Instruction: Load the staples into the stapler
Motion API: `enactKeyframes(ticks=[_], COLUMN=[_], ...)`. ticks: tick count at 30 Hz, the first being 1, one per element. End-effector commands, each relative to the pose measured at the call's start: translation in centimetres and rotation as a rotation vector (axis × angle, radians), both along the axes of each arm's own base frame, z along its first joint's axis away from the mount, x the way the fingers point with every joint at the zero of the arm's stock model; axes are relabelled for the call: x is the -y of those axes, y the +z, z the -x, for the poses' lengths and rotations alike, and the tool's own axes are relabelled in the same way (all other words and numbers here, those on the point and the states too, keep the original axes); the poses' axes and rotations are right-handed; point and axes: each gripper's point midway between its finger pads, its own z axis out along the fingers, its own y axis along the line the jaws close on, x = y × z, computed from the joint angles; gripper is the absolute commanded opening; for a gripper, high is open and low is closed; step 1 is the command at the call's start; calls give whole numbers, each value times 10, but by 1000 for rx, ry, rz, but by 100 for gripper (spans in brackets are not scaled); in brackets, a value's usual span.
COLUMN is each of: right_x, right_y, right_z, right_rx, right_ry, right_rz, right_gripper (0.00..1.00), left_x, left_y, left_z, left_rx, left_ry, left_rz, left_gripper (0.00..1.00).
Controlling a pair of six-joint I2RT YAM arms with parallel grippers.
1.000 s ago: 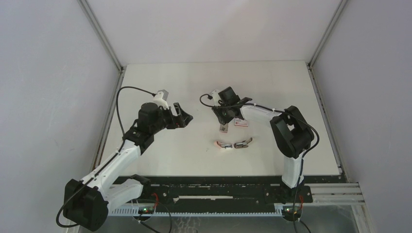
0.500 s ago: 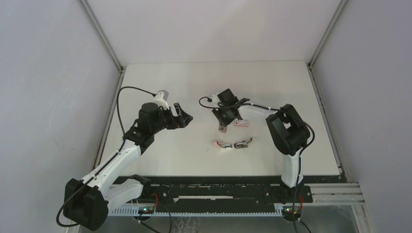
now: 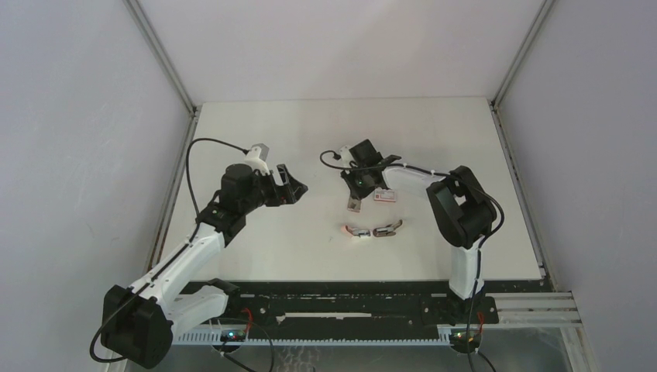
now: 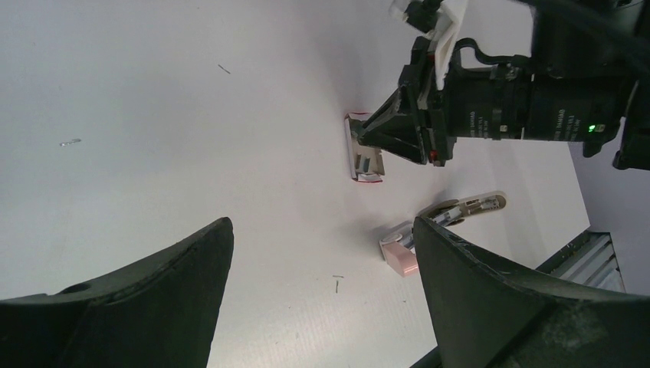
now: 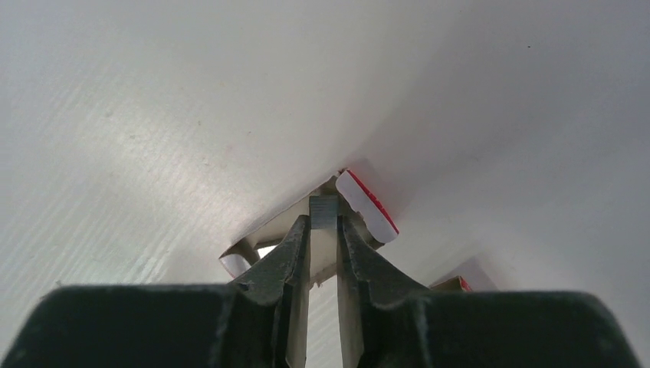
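My right gripper (image 3: 357, 192) (image 4: 359, 136) (image 5: 323, 224) reached down at the middle of the white table (image 3: 256, 256), its two dark fingers (image 5: 295, 257) drawn in to a narrow slot. Lodged in that slot, at the very tips, sat a short silvery-grey strip of staples (image 5: 323, 208), which appeared to touch both pads. The strip lay over the small pinkish-grey cardboard tray (image 3: 355, 207) (image 4: 366, 162) (image 5: 268, 230), whose white end flap with a red edge (image 5: 368, 201) stood just right of the fingertips in the right wrist view. From my other wrist, the pointed tip of that gripper met the tray at its far end.

The flat white box with red print (image 3: 383, 197) lay just beside the tray, on its right in the overhead view. Nearer my bases, the small pale pink-and-white plastic stapler (image 3: 356, 232) (image 4: 400, 257) rested on the table, apart from the tray and touched by neither gripper. A dark grey-brown tool of similar size (image 3: 388, 229) (image 4: 466, 205) lay just to its right.

My left gripper (image 3: 297, 186) (image 4: 322, 230) hung above the table well to the left of all this, its jaws spread wide with nothing between them, facing the tray and the stapler. A few tiny loose metal slivers (image 4: 70, 142) lay scattered on the table below it
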Motion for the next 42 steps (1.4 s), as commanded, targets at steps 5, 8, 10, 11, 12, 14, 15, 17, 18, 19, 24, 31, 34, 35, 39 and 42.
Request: enactKeyframes(ticks=[5,8,10,11,12,14,15,17,18,19,24,31,34,35,39,42], right_x=[-4,1,3,7,6,6,4,0,-1,-3,-8,-20,-25,-26,-27,-27], right_y=[98,123,142,153,164,181,191,209,218,225,251,259,259,259,260,259], right_z=[-1,17,30,35,43,59,67,84,92,99,131,154,158,158,158,158], right_rx=[16,-21,-48,-53,-68,-86,-89,-97,-103,-107,-112,-164,-178,-180,-181,-180], right_ry=[-87,-81,-56,-41,-20,44,81,166,207,244,386,503,522,524,528,526], right_rz=[-346,-493,-603,-657,-717,-802,-835,-892,-915,-933,-986,-1010,-1007,-1005,-1003,-996], right_gripper=[13,13,13,13,13,13,13,13,13,13,13,14,14,14,13,13], left_x=[5,10,14,17,21,31,38,54,59,67,92,103,108,110,117,122], left_y=[22,35,47,55,61,74,80,89,93,96,107,124,126,127,122,121], left_z=[-3,2,6,9,12,19,25,38,41,48,74,81,82,83,84,85], left_rx=[97,189,252,281,305,347,362,369,367,361,324,249,217,209,159,144], left_ry=[-17,-72,-107,-130,-156,-222,-267,-364,-394,-433,-574,-610,-626,-633,-643,-656], left_rz=[48,71,92,105,116,138,151,183,194,206,241,319,342,348,361,363], left_gripper=[90,90,90,90,90,90,90,90,90,90,90,90,88,86,75,66])
